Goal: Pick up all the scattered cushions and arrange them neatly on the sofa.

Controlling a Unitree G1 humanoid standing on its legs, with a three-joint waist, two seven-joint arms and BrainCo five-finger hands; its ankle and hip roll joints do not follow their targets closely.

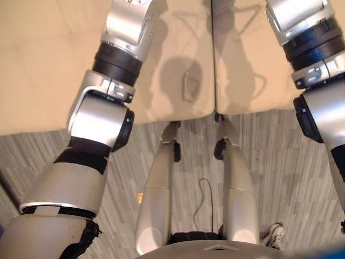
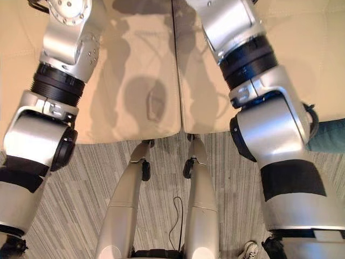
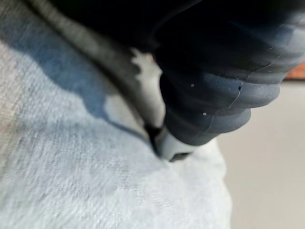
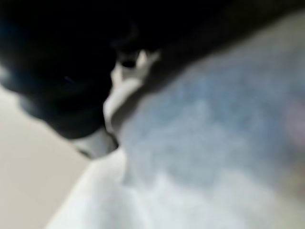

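Observation:
A pale grey-blue fabric cushion lies right against my left hand in the left wrist view. The right wrist view has the same kind of pale fabric pressed against my right hand. How either hand grips the cloth is hidden. In the eye views both arms reach forward over the beige sofa seat and run out past the top edge. A teal cushion pokes in at the right edge, by the sofa's front.
The sofa seat has two pads with a seam down the middle; its front edge meets the grey striped carpet. A person's white shoe stands on the carpet at lower right.

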